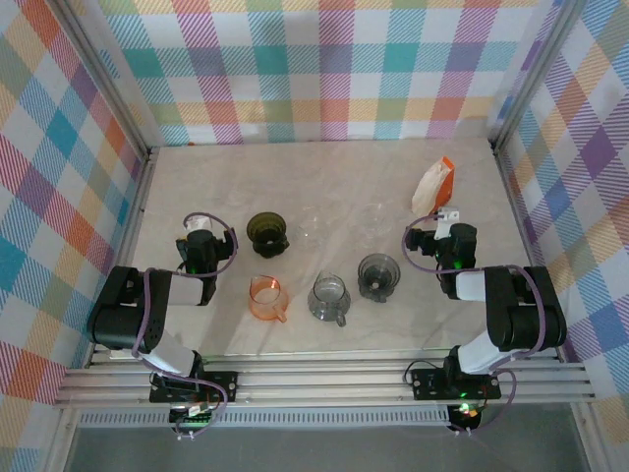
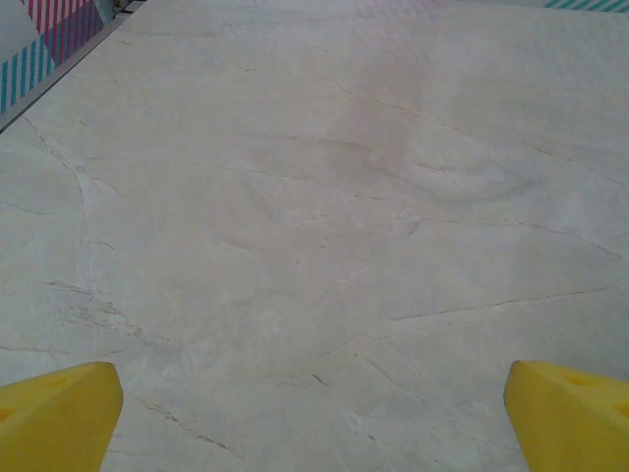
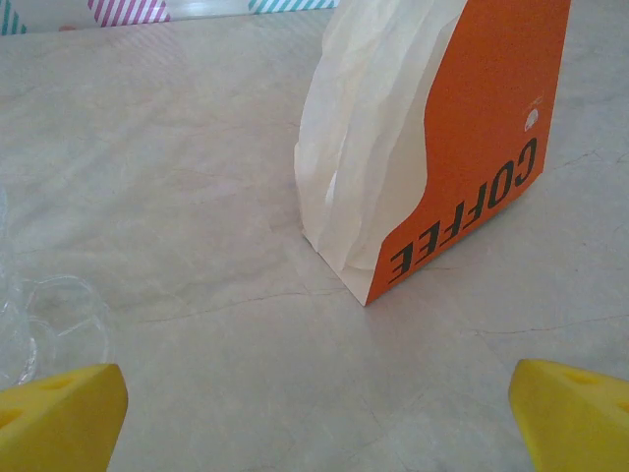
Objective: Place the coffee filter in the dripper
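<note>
With arms folded low, left claw (image 1: 200, 222) and right claw (image 1: 439, 220) gape wide.

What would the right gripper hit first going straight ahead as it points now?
The right gripper, jaws open, would likely meet the upright coffee bag, standing slightly right of centre; how far off is unclear.
</note>
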